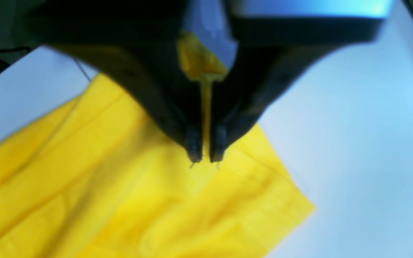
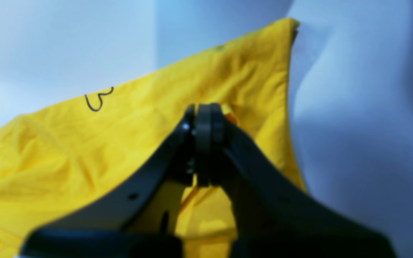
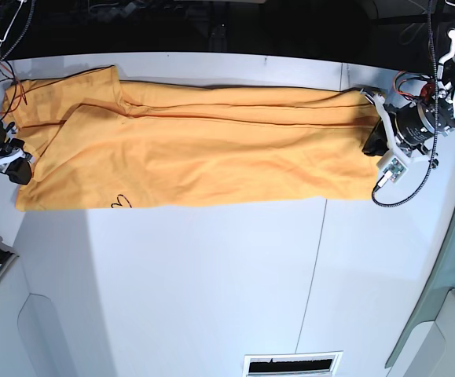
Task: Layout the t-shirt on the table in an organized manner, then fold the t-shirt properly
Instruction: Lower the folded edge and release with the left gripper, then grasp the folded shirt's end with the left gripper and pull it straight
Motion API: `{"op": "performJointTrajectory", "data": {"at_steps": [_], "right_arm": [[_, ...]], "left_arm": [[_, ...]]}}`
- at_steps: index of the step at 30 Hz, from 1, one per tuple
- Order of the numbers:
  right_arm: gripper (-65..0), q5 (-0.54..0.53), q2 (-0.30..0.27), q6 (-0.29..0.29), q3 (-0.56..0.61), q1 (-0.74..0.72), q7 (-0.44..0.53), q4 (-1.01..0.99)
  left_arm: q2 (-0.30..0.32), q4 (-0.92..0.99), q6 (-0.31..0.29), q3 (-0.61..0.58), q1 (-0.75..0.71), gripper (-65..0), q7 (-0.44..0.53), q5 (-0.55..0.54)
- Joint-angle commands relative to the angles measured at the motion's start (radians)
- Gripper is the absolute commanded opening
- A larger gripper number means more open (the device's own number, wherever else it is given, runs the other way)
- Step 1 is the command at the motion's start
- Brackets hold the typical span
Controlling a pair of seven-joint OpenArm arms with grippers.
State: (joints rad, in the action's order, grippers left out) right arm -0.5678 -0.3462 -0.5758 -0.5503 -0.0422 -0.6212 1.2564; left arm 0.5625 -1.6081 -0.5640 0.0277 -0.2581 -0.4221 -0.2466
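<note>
The t-shirt (image 3: 203,149) is lying stretched into a long orange-yellow band across the far half of the white bench (image 3: 211,275), running almost from one side edge to the other. Its cloth is looking soft and lightly creased, with long folds and a seam line running along its length near the far edge. One short sleeve is showing at the end on the base view's left, its hem forming a slanted flap. A small black line drawing (image 3: 120,203) of a heart with a scribble is sitting at the near edge, close to that same end; the right wrist view is showing it (image 2: 99,100) as a thin looping stroke on otherwise plain cloth. The near edge is lying fairly straight.

The right claw (image 2: 204,118) is pressing its jaws fully together at the sleeve end, with yellow cloth bunching around and under the tips, so it is pinching the shirt. The left claw (image 1: 206,157) is standing at the opposite end, its jaws slightly parted with a narrow gap between the tips, and a strip of yellow cloth is running up between the fingers. A thin dark seam (image 3: 315,251) is crossing the bare bench.
</note>
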Motion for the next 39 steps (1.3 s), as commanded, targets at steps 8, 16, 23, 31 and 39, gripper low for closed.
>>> {"op": "performJointTrajectory", "data": {"at_steps": [8,16,23,31,39], "right_arm": [[-65.0,-0.015,-0.017,-0.003,-0.006,-0.013,0.023,0.017],[-65.0,-0.019,-0.017,-0.003,-0.006,-0.013,0.023,0.017],[-65.0,-0.018,-0.016,-0.004,-0.003,-0.013,0.019,0.017],[-65.0,-0.015,-0.017,-0.004,-0.003,-0.013,0.002,0.016],[-65.0,-0.017,-0.016,-0.004,-0.003,-0.013,-0.008,0.016]], "left_arm": [[0.016,-0.055,0.040,0.158,0.027,-42.9,-0.040,-0.187],[0.016,-0.053,0.187,0.280,0.024,-31.4,-0.230,-0.367],[-0.043,0.030,0.198,0.354,0.024,-31.4,-0.275,-0.453],[-0.112,0.158,0.104,0.352,0.026,-31.4,-0.357,-0.612],[-0.126,0.234,0.056,0.352,0.028,-31.4,-0.368,-0.663]]}}
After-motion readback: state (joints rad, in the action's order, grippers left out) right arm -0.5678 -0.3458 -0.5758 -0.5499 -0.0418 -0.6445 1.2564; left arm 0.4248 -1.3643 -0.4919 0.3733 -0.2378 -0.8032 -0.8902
